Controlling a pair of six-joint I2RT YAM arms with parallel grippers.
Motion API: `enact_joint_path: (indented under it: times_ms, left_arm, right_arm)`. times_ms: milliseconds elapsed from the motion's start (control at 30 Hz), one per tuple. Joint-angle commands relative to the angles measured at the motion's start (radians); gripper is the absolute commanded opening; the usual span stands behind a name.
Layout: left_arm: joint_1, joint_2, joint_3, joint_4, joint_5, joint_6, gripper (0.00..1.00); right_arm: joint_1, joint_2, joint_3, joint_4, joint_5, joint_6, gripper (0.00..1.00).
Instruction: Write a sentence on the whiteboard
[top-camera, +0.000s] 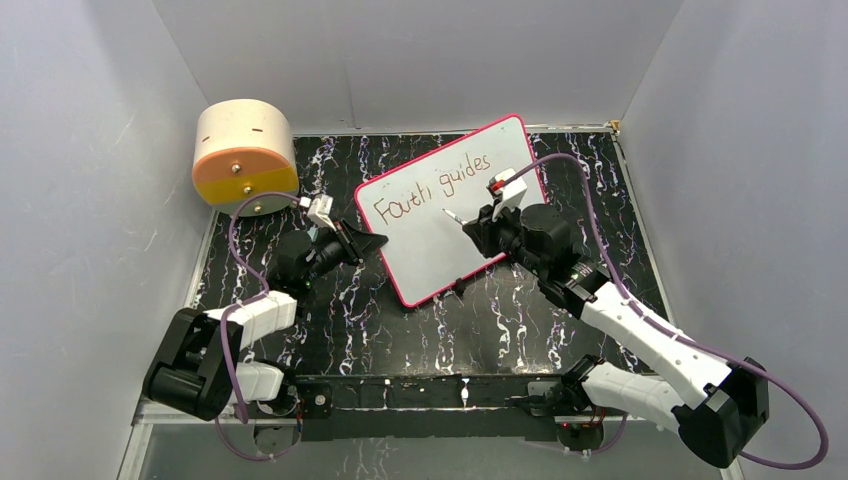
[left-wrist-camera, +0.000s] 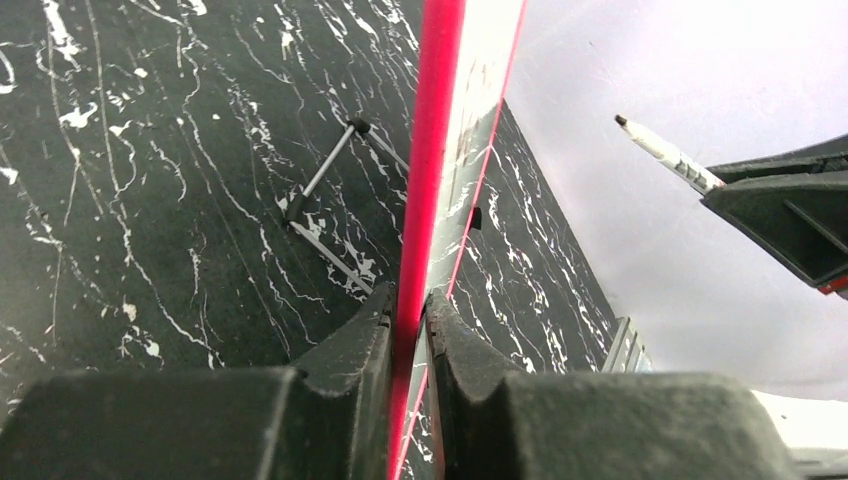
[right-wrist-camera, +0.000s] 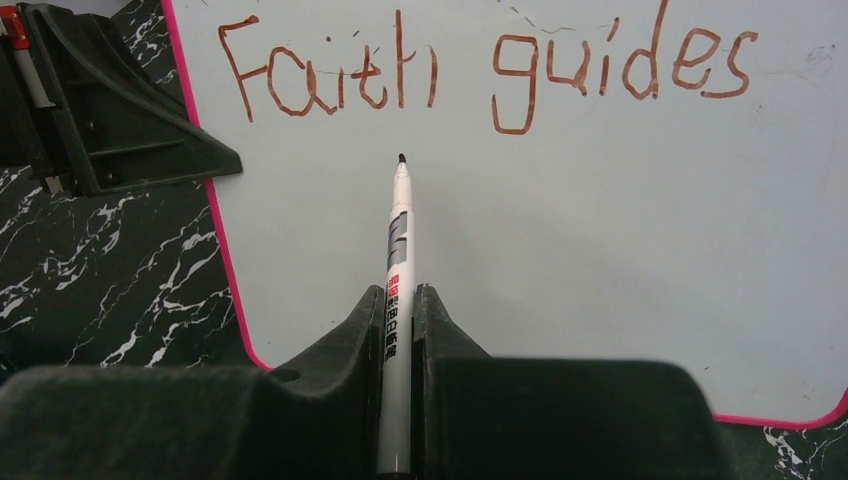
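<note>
The whiteboard (top-camera: 462, 235) with a pink-red frame lies tilted on the black marbled table. One line of the sentence (right-wrist-camera: 480, 70), "Faith guides", is written in brownish-red; it also shows in the top view (top-camera: 432, 185). My left gripper (top-camera: 372, 241) is shut on the whiteboard's left edge (left-wrist-camera: 425, 190), seen edge-on. My right gripper (top-camera: 478, 226) is shut on a white marker (right-wrist-camera: 398, 250), whose tip hovers over blank board below "Faith". The marker (left-wrist-camera: 665, 155) also shows at the right of the left wrist view.
A round tan-and-orange drum (top-camera: 245, 157) stands at the back left. A thin metal stand (left-wrist-camera: 325, 195) lies on the table under the board. White walls enclose the table (top-camera: 300, 180) on three sides. Purple cables trail from both arms.
</note>
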Motion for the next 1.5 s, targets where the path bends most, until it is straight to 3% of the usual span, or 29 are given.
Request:
enact_joint_path:
  times_ms: [0, 133, 433, 1133, 1467]
  left_arm:
    - [-0.003, 0.002, 0.019, 0.039, 0.008, 0.032, 0.06]
    - [-0.004, -0.014, 0.020, 0.039, 0.018, 0.058, 0.00]
    - [-0.004, 0.010, 0.006, 0.018, 0.033, 0.106, 0.00]
    - [-0.006, 0.016, -0.001, 0.015, 0.032, 0.120, 0.00]
    - [-0.008, 0.019, 0.001, 0.015, 0.033, 0.122, 0.00]
  right_arm:
    - [0.024, 0.011, 0.026, 0.014, 0.008, -0.017, 0.00]
    - [0.046, 0.033, 0.054, -0.053, 0.024, -0.022, 0.00]
    - [0.105, 0.054, 0.080, -0.119, 0.095, -0.021, 0.00]
    - [0.298, 0.145, 0.088, -0.027, 0.306, -0.040, 0.00]
    - [0.334, 0.205, 0.102, 0.019, 0.398, -0.042, 0.00]
